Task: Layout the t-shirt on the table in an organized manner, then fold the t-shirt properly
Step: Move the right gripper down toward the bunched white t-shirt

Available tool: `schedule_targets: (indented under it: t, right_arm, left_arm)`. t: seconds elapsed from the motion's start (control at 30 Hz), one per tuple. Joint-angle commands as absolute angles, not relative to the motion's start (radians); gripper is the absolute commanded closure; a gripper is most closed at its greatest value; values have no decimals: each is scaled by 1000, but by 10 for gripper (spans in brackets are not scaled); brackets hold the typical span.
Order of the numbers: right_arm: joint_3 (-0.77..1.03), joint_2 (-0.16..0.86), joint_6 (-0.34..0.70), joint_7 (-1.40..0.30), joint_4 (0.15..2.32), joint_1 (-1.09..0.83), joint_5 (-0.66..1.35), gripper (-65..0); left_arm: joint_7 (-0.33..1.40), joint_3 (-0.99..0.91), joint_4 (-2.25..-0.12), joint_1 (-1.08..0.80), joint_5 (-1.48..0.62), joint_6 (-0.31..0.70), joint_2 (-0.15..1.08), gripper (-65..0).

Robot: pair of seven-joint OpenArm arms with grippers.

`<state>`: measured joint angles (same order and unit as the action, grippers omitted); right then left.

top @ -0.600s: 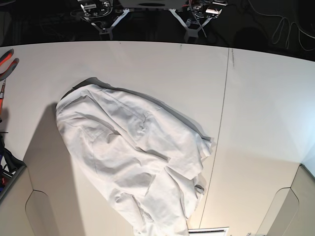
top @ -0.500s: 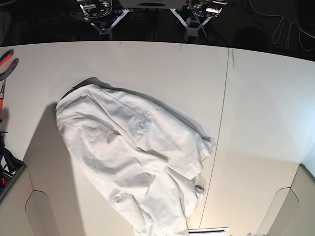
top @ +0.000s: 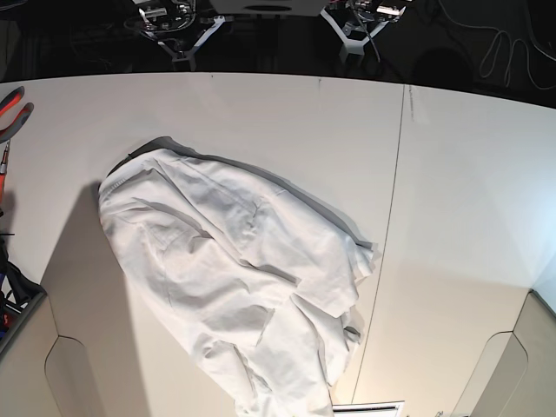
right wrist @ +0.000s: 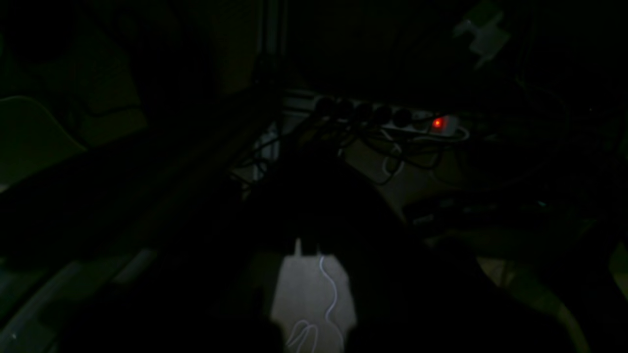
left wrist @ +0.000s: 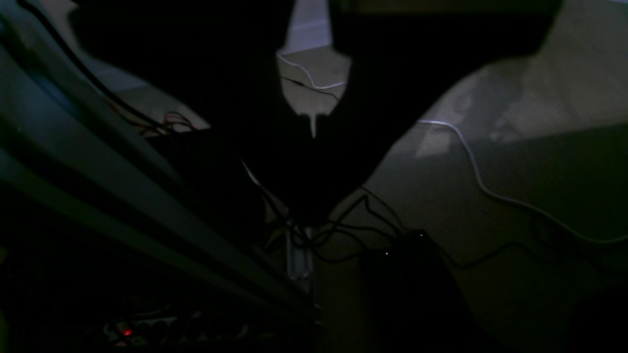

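The arm at the top right of the base view has shifted more than the other since the earlier frame, its pale bracket drawn a little farther back beyond the far edge; the cloth lies just as it did. Going left to right: orange-handled pliers (top: 12, 111) rest at the far left edge of the wide, matte white worktop (top: 287, 122), well apart from the plain white, wrinkled cotton t-shirt (top: 230, 269), which sprawls in an uneven heap from left of centre down toward the near edge, its right side bunched just beside the thin dark seam line (top: 393, 208). Right of that seam the surface carries nothing. Both arms sit folded back behind the far edge; the right gripper (right wrist: 306, 247) and the left gripper (left wrist: 314, 125) show only as dark silhouettes with their jaws pressed together, holding nothing, and their cameras look down at a power strip (right wrist: 392, 120) with a red light and loose white cable (left wrist: 471, 162) on the floor. Laying out has not begun. The likely trouble is a pinch that catches several layers of the heap at once, dragging the whole bundle instead of spreading it, or pulling the low end off the near edge.
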<state>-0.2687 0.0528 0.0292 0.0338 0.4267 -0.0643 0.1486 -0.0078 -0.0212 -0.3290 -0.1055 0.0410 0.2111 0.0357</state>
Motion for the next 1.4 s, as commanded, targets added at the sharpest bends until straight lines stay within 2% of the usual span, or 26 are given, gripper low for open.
schedule_targets:
  t: [0.0,0.57,0.67,0.93,1.23,1.37]
  right_arm:
    - [-268,56,25,45,435,-65,146,0]
    - [-268,56,25,52,440,-117,140,0]
    - [-268,62,22,52,467,-144,105,0]
    - [-268,141,19,52,695,-288,86,0]
    - [-268,266,19,53,1000,-489,86,0]
    - [-268,330,18,53,1172,-602,86,0]
  left_arm:
    - [-11,-21,-335,-106,41,218,36,0]
    - [-14,-21,-337,-111,40,218,36,0]
    - [-30,-21,-371,-142,-11,217,36,0]
    - [-53,-21,-586,-305,-53,217,39,0]
    - [-48,-21,-847,-509,-75,220,101,0]
    - [-48,-21,-1018,-645,-125,286,161,0]
